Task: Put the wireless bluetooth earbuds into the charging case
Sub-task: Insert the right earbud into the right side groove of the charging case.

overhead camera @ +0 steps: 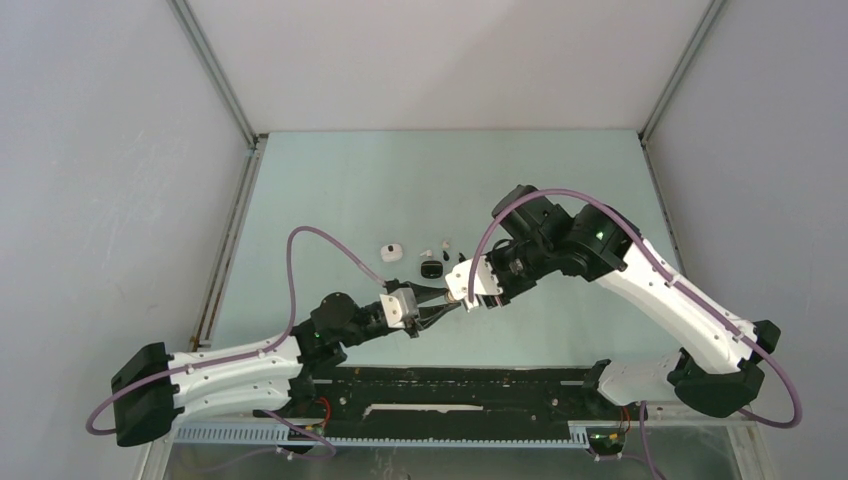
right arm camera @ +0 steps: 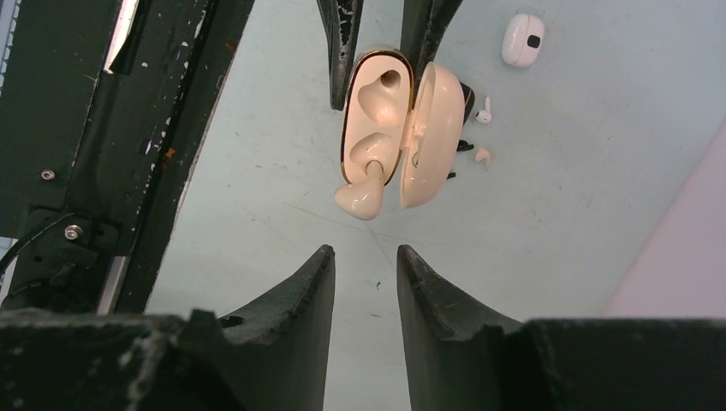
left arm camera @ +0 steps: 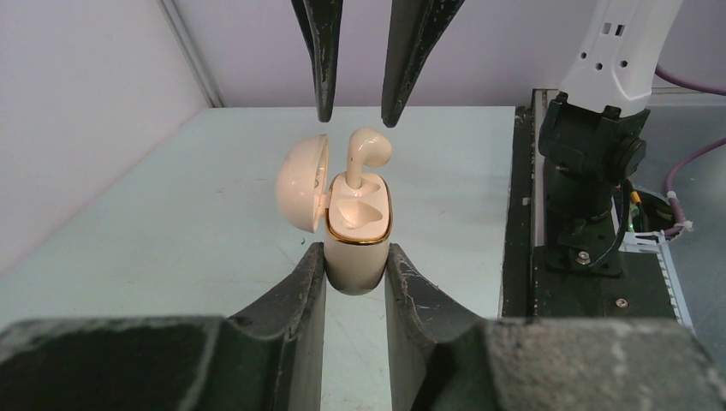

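The left gripper [left arm camera: 355, 272] was clenched on the lower body of the cream case [left arm camera: 358, 227], holding it upright and seemingly raised off the table [left arm camera: 171, 240]. In the left wrist view the lid [left arm camera: 300, 184] hung open to the left. One socket [left arm camera: 360, 212] showed empty. In the other stood a cream bud [left arm camera: 366, 156], stem down and head proud of the gold rim, so it looked only part seated. In line with it hung the right gripper [right arm camera: 365, 257], its fingers parted, grasping nothing and apart from the bud.

Further right in the right wrist view, a white bud [right arm camera: 484, 110], a loose cream bud [right arm camera: 483, 156] and a shut white case [right arm camera: 522, 38] lay on the table.

The bud looked light, hard and glossy. A firm pinch on its rounded head would probably squirt it out. Seating it likely called for a gentle push on top of the head, straight down the stem's line. A sideways push might twist the smooth case in its grip or strain the lid's hinge. The loose cream bud would be best taken lightly across the head, leaving the stem free to enter the empty socket.
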Motion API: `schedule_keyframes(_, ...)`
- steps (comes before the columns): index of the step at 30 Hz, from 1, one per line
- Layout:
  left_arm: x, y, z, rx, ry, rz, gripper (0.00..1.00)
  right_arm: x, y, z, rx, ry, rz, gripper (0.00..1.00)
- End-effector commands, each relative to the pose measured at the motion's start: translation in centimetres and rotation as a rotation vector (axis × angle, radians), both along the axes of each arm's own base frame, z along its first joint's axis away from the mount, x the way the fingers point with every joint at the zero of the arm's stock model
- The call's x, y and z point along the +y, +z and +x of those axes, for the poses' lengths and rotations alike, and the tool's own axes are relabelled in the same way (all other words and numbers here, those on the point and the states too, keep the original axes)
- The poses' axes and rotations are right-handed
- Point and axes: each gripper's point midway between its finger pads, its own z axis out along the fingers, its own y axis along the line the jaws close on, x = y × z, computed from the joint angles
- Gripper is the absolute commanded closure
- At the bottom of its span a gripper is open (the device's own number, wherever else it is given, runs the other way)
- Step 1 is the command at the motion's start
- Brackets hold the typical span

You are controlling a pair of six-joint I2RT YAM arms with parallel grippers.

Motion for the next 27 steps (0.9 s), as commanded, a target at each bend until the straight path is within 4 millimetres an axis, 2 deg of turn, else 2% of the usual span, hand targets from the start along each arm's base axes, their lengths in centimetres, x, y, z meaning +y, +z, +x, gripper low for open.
schedule_keyframes(1, -0.3, 3.6, -0.3, -0.024, -0.02, -0.097, 1.0, 0.8, 0.8, 0.3, -0.031, 0.005, 0.026, 0.65)
schedule_keyframes(6, -0.4, 3.6, 0.2, -0.019, 0.002, -0.098, 1.0, 1.2, 0.4, 0.0, -0.023, 0.017, 0.017, 0.71)
schedule_keyframes(16, -0.6, 3.8, 0.6, -0.017, 0.018, -0.103, 1.0, 1.4, -0.5, -0.3, -0.006, 0.009, -0.005, 0.75)
schedule_keyframes(27, -0.7, 3.6, 0.8, -0.021, 0.027, -0.097, 1.0, 2.6, -0.8, 1.0, 0.006, -0.095, 0.02, 0.8)
